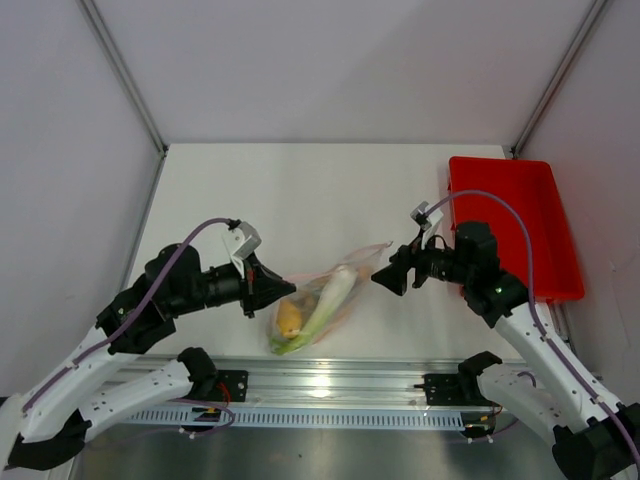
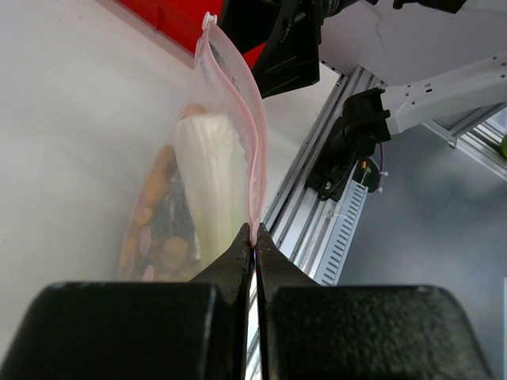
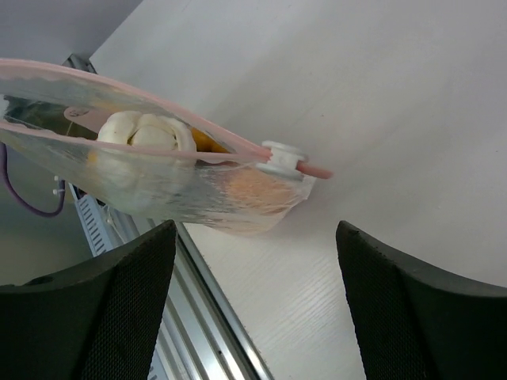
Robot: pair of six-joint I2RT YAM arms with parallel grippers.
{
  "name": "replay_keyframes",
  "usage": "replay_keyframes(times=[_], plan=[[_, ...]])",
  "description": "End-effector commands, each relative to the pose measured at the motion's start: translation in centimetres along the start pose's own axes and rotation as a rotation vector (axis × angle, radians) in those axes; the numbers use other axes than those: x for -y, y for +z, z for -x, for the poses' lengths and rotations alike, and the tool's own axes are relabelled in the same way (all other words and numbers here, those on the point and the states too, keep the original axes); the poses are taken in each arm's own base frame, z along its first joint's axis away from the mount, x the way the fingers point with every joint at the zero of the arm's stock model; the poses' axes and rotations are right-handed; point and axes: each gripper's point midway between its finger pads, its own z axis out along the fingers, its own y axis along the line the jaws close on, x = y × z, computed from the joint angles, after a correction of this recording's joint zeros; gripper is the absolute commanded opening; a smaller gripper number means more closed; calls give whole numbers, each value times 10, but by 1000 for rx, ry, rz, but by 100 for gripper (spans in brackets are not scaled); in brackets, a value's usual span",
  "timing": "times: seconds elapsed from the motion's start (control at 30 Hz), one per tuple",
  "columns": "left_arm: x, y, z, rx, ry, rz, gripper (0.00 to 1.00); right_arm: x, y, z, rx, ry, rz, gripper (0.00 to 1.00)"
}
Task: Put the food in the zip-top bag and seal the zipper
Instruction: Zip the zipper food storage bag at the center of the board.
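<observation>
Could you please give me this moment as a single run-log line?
left fingers: shut on zipper | right fingers: open, short of slider | zip-top bag: leek, lemon inside, mouth open

The left arm (image 1: 170, 285) and right arm (image 1: 490, 285) are being shown in white lower shells and black upper joints, with lilac cables (image 1: 190, 238) being looped along both and grainy black fingers (image 3: 103, 309).
</observation>
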Motion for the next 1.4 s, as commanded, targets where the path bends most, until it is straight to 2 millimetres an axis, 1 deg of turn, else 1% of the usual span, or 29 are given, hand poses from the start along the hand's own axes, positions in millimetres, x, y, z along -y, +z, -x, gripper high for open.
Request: replay_keyframes(times=[0.0, 0.03, 0.1, 0.27, 0.43, 0.5, 0.53, 0.57, 0.63, 0.67, 0.7, 0.73, 0.77, 0.8, 0.83, 0.87, 0.9, 0.93, 0.97, 1.0, 1.07, 1.1, 1.13, 1.2, 1.23, 1.27, 1.3, 1.33, 1.37], plan=[[15, -9, 13, 36, -16, -80, 1, -17, -1, 30, 125, -112, 134, 84], [12, -10, 14, 41, -19, -74, 1, -17, 1, 35, 145, -120, 139, 84], [12, -10, 12, 35, -23, -85, 1, -16, 7, 31, 134, -100, 162, 84], [14, -12, 11, 29, -26, -118, 1, -14, 19, 31, 178, -123, 230, 85], [14, -15, 10, 27, -28, -126, 1, -16, 27, 39, 212, -135, 288, 80], [13, -15, 8, 24, -31, -129, 1, -22, 28, 43, 221, -149, 342, 62], [13, -15, 8, 23, -32, -127, 1, -24, 28, 47, 222, -138, 356, 51], [12, -15, 6, 17, -36, -126, 1, -24, 30, 48, 216, -131, 367, 36], [11, -16, 6, 22, -33, -121, 1, -30, 28, 48, 207, -130, 400, 26], [10, -16, 5, 21, -30, -117, 1, -32, 26, 50, 211, -131, 400, 8], [12, -18, 9, 26, -9, -123, 1, -33, 25, 50, 209, -124, 399, 0], [12, -18, 6, 10, -6, -123, 1, -34, 24, 52, 213, -112, 396, 0], [15, -21, 12, 17, 12, -134, 1, -37, 22, 53, 216, -115, 400, 0], [18, -23, 20, 24, 50, -146, 4, -42, 18, 54, 211, -113, 405, 0], [17, -24, 22, 22, 65, -134, 12, -49, 17, 54, 205, -117, 417, 0], [19, -29, 29, 28, 88, -124, 22, -56, 15, 60, 213, -140, 421, 0], [18, -30, 40, 47, 136, -109, 37, -61, 12, 59, 204, -142, 424, 0], [17, -31, 45, 51, 154, -101, 45, -64, 12, 60, 204, -147, 417, 0], [19, -34, 56, 67, 175, -96, 58, -74, 11, 64, 207, -172, 436, 0], [23, -36, 68, 88, 207, -99, 63, -78, 10, 63, 193, -170, 445, 0], [21, -27, 79, 87, 226, -99, 72, -85, 11, 63, 182, -179, 462, 0], [25, -25, 87, 103, 256, -114, 83, -92, 10, 63, 180, -195, 484, 0], [21, -14, 88, 83, 257, -108, 87, -95, 11, 63, 175, -196, 493, 0], [27, -8, 96, 80, 316, -129, 95, -107, 12, 58, 149, -201, 534, 0], [27, -3, 95, 66, 330, -133, 97, -111, 13, 62, 144, -221, 544, 0], [25, 6, 94, 51, 359, -136, 99, -116, 13, 61, 131, -230, 556, 0], [27, 11, 91, 40, 371, -152, 100, -124, 14, 54, 91, -227, 575, 0], [26, 17, 85, 19, 374, -159, 100, -131, 12, 63, 109, -274, 589, 0], [27, 19, 86, 15, 383, -171, 99, -131, 13, 59, 79, -263, 590, 0]])
